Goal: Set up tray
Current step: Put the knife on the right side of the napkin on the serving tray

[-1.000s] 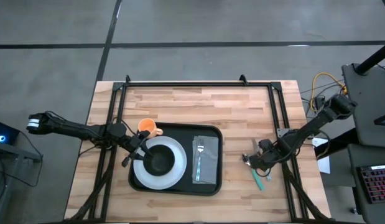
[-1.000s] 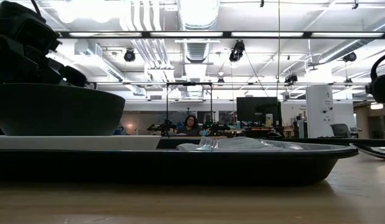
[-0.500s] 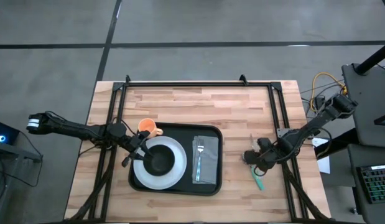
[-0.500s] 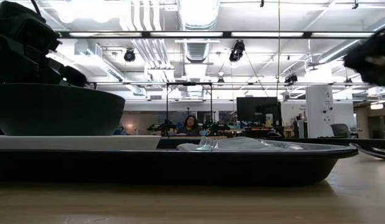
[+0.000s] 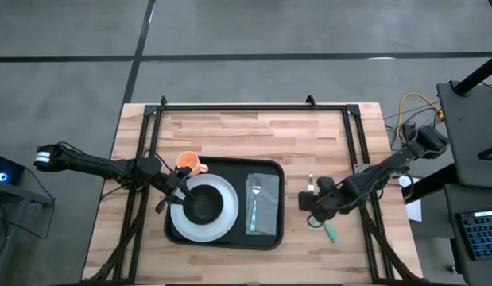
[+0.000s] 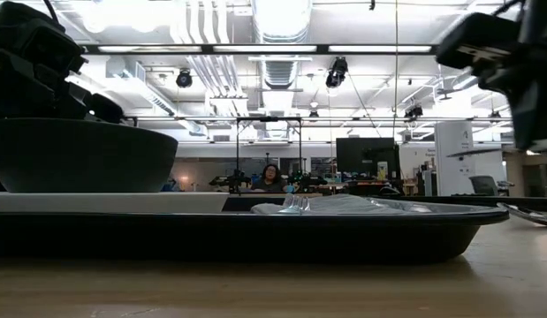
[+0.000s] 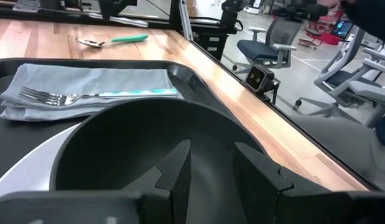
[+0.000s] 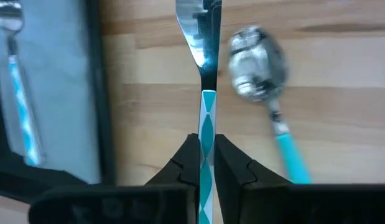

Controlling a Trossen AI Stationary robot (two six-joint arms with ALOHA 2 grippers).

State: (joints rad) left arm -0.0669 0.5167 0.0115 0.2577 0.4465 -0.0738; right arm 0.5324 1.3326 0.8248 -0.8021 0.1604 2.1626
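The black tray lies mid-table. It holds a white plate with a black bowl on it, and a grey napkin under a fork. My left gripper stands open at the bowl's left rim, above it in the low view. My right gripper, right of the tray, is shut on a knife with a teal-and-white handle. A teal-handled spoon lies on the wood beside it. My left gripper's fingers stand over the bowl; whether they touch it I cannot tell. My right gripper pinches the knife's patterned handle between its two fingers, a short way behind the blade. The fingers come steeply from above. The knife is lifted clear of the table, its blade toward the far edge.
An orange cup stands in the tray's far left corner. Black frame rails run along the table's sides and far edge. Bare wood lies between the tray and the right rail.
My right gripper has risen and gone toward the tray with the knife, rolling about its own line as it went. The knife is now clear of the wood. The spoon has stayed where it lay.
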